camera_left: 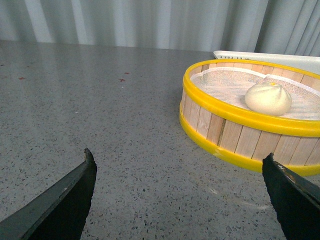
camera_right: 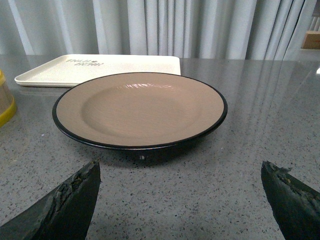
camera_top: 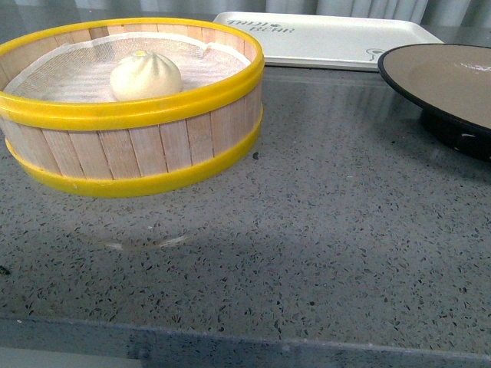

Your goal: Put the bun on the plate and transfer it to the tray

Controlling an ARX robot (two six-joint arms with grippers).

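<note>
With the left tool [camera_left: 178,155] spread wide and empty, clear the yellow rim of the steamer basket [camera_left: 225,135] and close softly low on the bun [camera_left: 267,97] lying on the cloth [camera_left: 225,82] inside, not on its pinched top. Leave the right tool [camera_right: 180,164], equally spread, idle before the bare plate [camera_right: 140,107], tray [camera_right: 125,65] just beyond. Cannot read the tray's lettering nor find either arm in the front view — plate cropped there too.

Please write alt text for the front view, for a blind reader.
A white bun sits on cloth inside a wooden steamer basket with yellow bands, on a grey table. A cream tray lies further back; a brown plate stands at right.
</note>
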